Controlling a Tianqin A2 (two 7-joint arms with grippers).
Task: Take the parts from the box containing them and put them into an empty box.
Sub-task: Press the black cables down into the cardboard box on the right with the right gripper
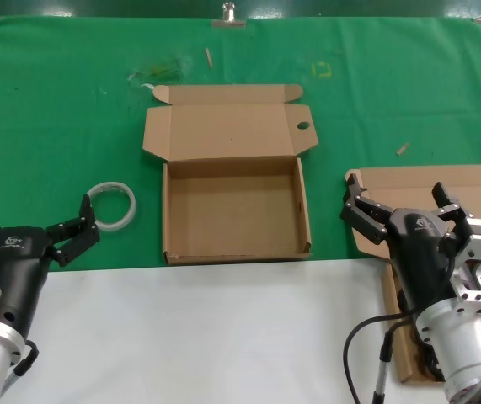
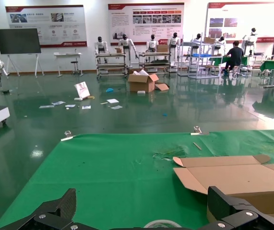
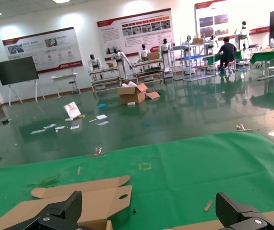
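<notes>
Left gripper (image 1: 29, 220): raised above the near left edge of the green cloth (image 1: 55, 101), fingers spread wide, holding nothing, idle.

White tape ring (image 1: 111, 205): flat on the cloth just beyond the left gripper's inner finger; not a task item.

Empty box (image 1: 235, 206): centre of the work area, open, tray bare; hinged lid laid back away from the robot, a small round hole in its right side flap. Its long axis runs across the robot's front.

Right gripper (image 1: 402, 204): raised at the right, fingers wide apart, nothing between them; it hangs over the folded-back lid of the box containing them (image 1: 425, 181).

Box containing them: far right, partly cut off by the frame edge and largely masked by the right arm; lid folded back.

Parts (image 1: 430, 358): only a sliver of black cord shows low beside the right arm, inside that box; count cannot be told.

Governing relation: the parts lie below and nearward of the right gripper, well apart from the left one, so the right arm is the nearer; the destination lies to its left.
</notes>
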